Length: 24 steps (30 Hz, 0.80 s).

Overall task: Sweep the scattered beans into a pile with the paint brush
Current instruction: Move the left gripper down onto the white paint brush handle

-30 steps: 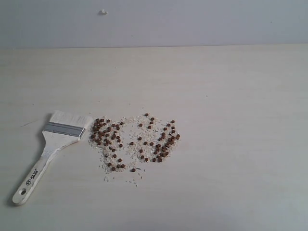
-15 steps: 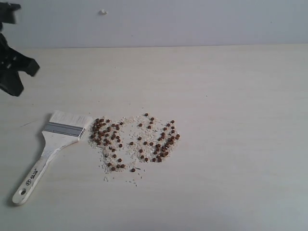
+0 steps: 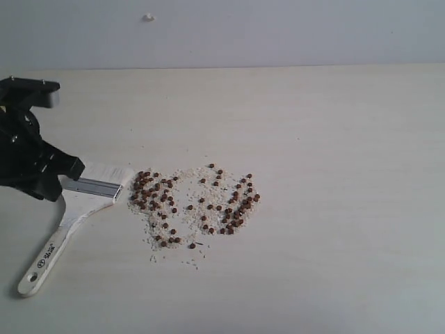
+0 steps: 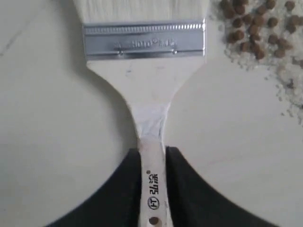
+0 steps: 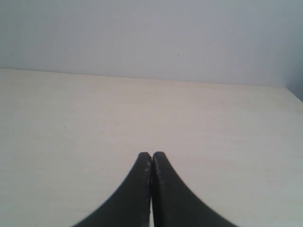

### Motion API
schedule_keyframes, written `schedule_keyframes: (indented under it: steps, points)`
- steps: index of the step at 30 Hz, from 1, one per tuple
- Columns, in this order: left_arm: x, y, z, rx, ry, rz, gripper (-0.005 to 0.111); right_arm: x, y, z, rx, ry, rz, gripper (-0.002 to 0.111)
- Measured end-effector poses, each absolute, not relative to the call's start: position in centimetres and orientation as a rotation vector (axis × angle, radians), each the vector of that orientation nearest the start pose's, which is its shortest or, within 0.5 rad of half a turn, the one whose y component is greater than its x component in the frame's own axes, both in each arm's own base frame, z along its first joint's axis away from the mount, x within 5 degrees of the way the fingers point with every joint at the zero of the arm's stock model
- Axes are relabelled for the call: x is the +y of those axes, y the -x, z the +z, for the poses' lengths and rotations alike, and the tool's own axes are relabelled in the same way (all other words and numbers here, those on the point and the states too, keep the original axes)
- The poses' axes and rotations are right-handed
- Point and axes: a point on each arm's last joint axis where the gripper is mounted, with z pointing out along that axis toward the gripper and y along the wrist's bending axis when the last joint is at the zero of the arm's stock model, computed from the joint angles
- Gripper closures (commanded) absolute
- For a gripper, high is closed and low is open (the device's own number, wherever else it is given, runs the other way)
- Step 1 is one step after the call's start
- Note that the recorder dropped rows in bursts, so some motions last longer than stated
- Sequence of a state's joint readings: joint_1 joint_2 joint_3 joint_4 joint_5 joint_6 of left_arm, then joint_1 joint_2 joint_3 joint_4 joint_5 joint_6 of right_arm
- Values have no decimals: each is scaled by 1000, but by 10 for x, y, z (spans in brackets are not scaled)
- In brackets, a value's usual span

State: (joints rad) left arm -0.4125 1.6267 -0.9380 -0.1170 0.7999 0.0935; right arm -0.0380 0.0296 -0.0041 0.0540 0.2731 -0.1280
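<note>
Nearest the exterior camera, the paint brush [image 3: 73, 209] is seen lying flat on the counter [image 3: 334, 139], with its holed handle end pointed toward 7 o'clock and its off-white bristles toward 1 o'clock. Just beside the bristles, at 3 o'clock from them, the beans [image 3: 195, 202] are spread in a loose patch mixed with pale grit (thickest next to the bristles and along the far 3 o'clock edge, thinner in the middle). A few are strung out toward 6 o'clock.

A little farther back, at the 9 o'clock side of the scene, the left gripper [image 4: 152, 156] is poised over the brush. In the left wrist view its black fingers [image 4: 189, 194] are parted narrowly, and the handle is framed in the gap between them; whether the handle is actually touched cannot be told.

The right gripper [image 5: 151, 156] is pressed together, tip against tip, over bare counter. Farthest off, a plain grey wall [image 3: 278, 31] is seen behind the counter's back edge.
</note>
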Motion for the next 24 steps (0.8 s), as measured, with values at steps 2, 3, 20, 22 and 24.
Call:
schedule_keyframes:
  steps: [2,3,20,22,24]
  points:
    - [-120,-258,180,2902,-621,-170,58,-1,-57,188,1782,44,-69,108]
    - [-121,-258,178,2884,-613,-171,54,-1,-57,188,1782,44,-69,108]
    - [-126,-265,132,2918,-897,-166,42,-1,-57,188,1782,44,-69,108]
    - [-126,-266,129,2914,-894,-165,42,-1,-57,188,1782,44,-69,108]
    - [-126,-266,129,2912,-897,-165,42,-1,-57,188,1782,44,-69,108]
